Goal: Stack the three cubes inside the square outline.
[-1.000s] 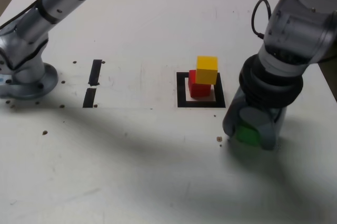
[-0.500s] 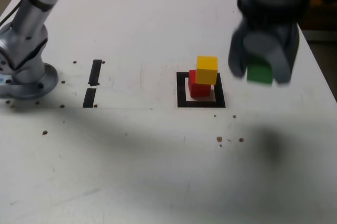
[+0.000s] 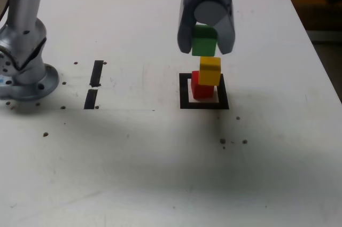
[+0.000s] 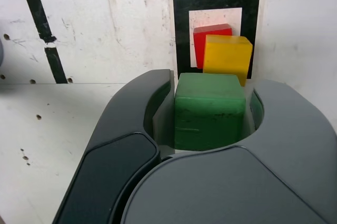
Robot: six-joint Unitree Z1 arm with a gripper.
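Exterior view: the hand (image 3: 205, 40) hangs above the worktop (image 3: 160, 163), pinching the green cube (image 3: 204, 40) between its jaws, clear of everything beneath. Just under the hand, and apart from it, the yellow cube (image 3: 210, 71) sits on the red cube (image 3: 201, 87), which rests on the pale centre of the square outline (image 3: 185, 91). The yellow cube lies skewed on the red one, overhanging toward the exterior view's right.

The wrist view shows the same grip: the green cube (image 4: 209, 110) is clamped on two sides, with the yellow cube (image 4: 227, 58) and red cube (image 4: 209, 38) seen beyond it inside the square outline (image 4: 181, 34).

Two cubes seem placed; the step in hand looks like carrying the third to the stack. The next move calls for centring the green cube over the yellow one, lowering it gently until it seats, then releasing. Because the yellow cube is offset, a rough touch could topple the stack.

No containers appear; the outline alone bounds the stack.
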